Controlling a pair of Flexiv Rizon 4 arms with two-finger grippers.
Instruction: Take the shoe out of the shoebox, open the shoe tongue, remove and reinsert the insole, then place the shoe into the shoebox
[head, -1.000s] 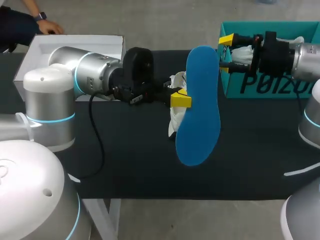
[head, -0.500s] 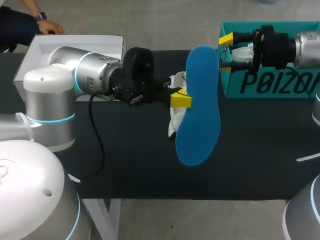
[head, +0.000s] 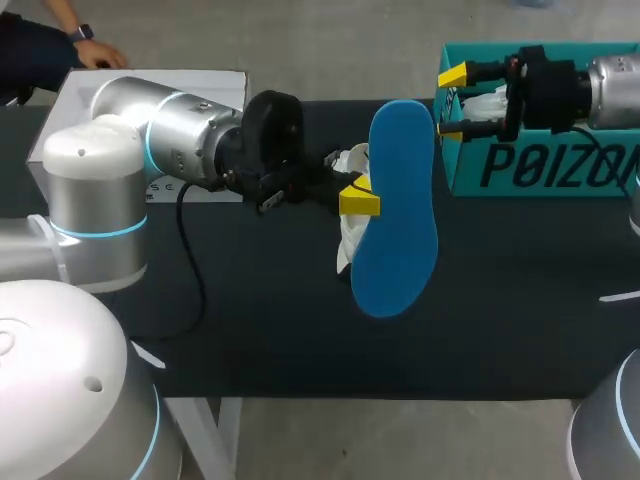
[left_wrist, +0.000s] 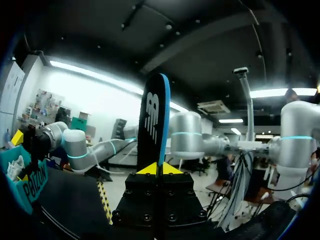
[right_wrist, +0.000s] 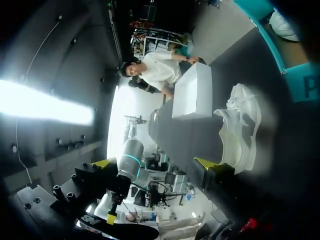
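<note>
Left gripper (head: 358, 200) is clamped on one long edge of the blue insole (head: 398, 230), whose long axis runs up and down mid-frame. Just behind the insole lies the white shoe (head: 348, 238), nearer this arm. Right gripper (head: 450, 102) hangs spread and empty at upper right, beside the teal shoebox (head: 540, 170). One insole, one shoe on the table (head: 250, 320), one teal shoebox.

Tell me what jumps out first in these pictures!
The big blue insole stands out most, held up over the middle of the table by the left gripper, with the white shoe lying beside it. Next comes the teal shoebox at the far right, with the right gripper open at its left end.
</note>
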